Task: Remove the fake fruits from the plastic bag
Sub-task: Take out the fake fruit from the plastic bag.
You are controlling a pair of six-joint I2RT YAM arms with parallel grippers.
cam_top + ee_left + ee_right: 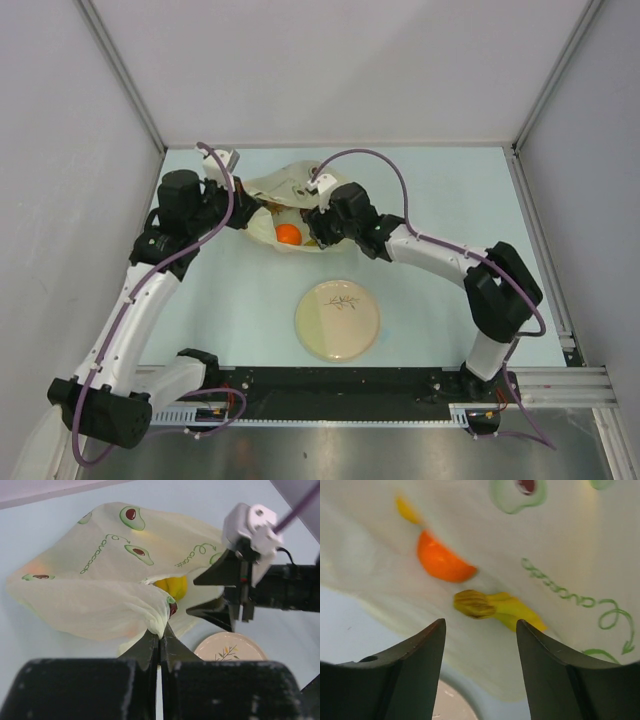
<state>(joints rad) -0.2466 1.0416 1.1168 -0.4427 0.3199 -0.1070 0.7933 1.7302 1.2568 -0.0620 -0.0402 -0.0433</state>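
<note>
Bag (100,555): pale-blue table (240,300), gray walls (330,60) | L tool (159,632) pinches it | R tool (481,621) parted, empty

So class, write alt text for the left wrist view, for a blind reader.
The left gripper pinches the edge of the avocado-print plastic bag, showing a yellow fruit inside. The right gripper, jaws apart, points toward the opening near a plate.

Pale blue-green table (440,210), seen from above. Toward the far edge, left of ctr, lies a crinkly cream plastic bag (275,185) w/ small avocado prints (part rests on the surface, part is raised off it). Nearer the front, a round beige plate (337,320) w/ a thin dark sprig drawing lies flat, apart from the bag, bare tabletop btwn them. A black rail (350,382) runs along the near edge.
</note>
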